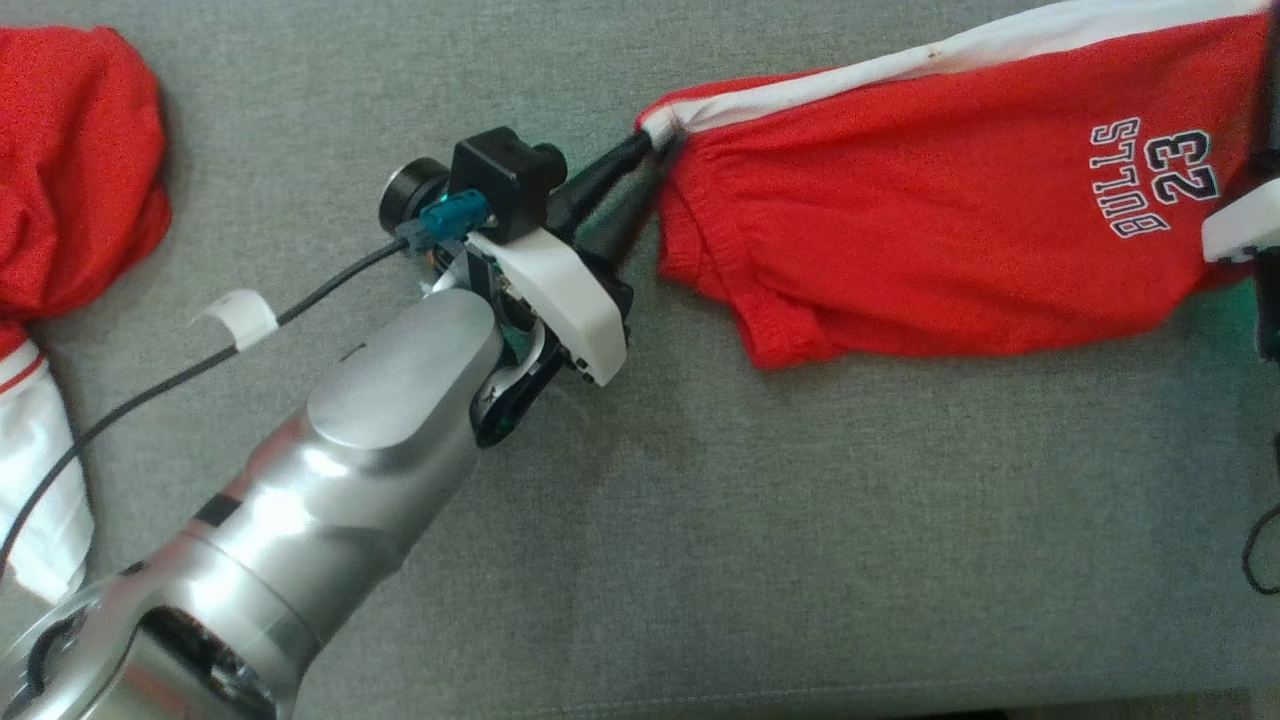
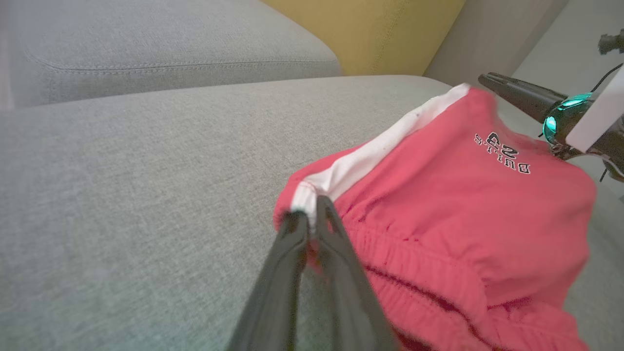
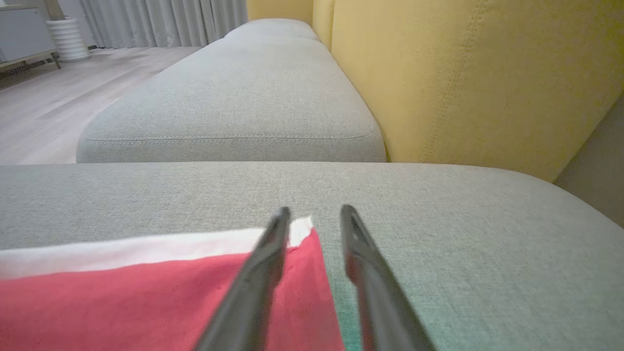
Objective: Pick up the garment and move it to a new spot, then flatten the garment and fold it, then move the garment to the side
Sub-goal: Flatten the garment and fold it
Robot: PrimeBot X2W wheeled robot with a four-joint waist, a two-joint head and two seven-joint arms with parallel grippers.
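The garment (image 1: 930, 230) is a pair of red shorts with a white side stripe and "BULLS 23" lettering. It lies stretched across the grey sofa cushion (image 1: 800, 520) at the upper right of the head view. My left gripper (image 1: 655, 145) is shut on the garment's left corner, where the white stripe ends; the left wrist view shows the garment (image 2: 438, 209) pinched between the tips of the left gripper (image 2: 308, 209). My right gripper (image 3: 316, 212) is open over the opposite corner of the garment (image 3: 146, 292), which lies on the cushion. The right gripper (image 2: 492, 82) also shows beyond the shorts.
Another red cloth (image 1: 70, 160) is bunched at the far left, with a white and red one (image 1: 30, 470) below it. A black cable (image 1: 150, 390) trails from my left wrist. The yellow backrest (image 3: 463, 73) runs behind the cushions, and the wooden floor (image 3: 48, 107) lies off the front.
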